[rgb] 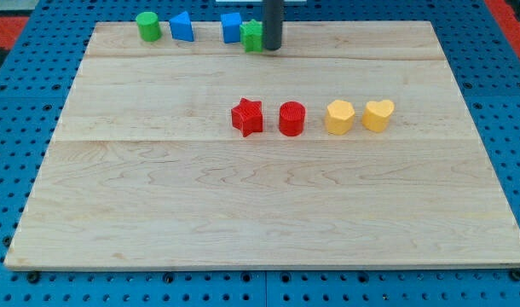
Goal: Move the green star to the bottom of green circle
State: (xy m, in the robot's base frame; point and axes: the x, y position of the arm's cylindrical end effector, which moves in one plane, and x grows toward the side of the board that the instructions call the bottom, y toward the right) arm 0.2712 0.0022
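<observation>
Pincer absent on this arm: only my tip [272, 49], holding nothing, stands at the top of the frame, touching the right side of the green star [251, 36]. The green circle [147, 26] sits well apart at upper left of the tabletop [260, 213]. Small, rigid and likely light, the star should slide readily; a push off-centre may spin it.

A blue triangle [182, 26] and a blue cube [232, 26] are sitting near the top edge of the wooden worktop [260, 213]. At mid-board, a red star [247, 117], a red cylinder [291, 118], a yellow hexagon [339, 117] and a yellow heart [378, 114] are lying in a row, left to right. Blue pegboard [21, 102] is showing around the worktop.
</observation>
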